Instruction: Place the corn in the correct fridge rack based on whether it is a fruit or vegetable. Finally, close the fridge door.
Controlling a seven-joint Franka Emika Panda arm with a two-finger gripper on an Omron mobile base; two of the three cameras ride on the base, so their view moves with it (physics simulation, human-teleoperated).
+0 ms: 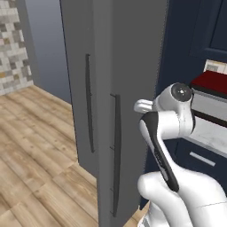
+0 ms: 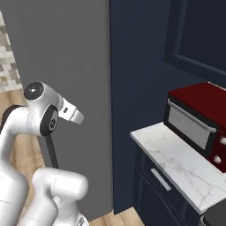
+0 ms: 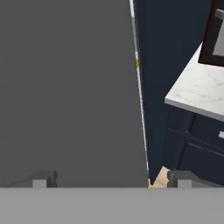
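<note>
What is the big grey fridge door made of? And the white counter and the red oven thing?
The fridge door looks like matte grey metal or painted panel: flat, no shine. Its handle looks like dark metal or plastic. The counter looks like polished white marble, going by its grey veins. The red oven seems glossy painted metal with a silvery front; hard to be sure, since it is rendered.
</note>
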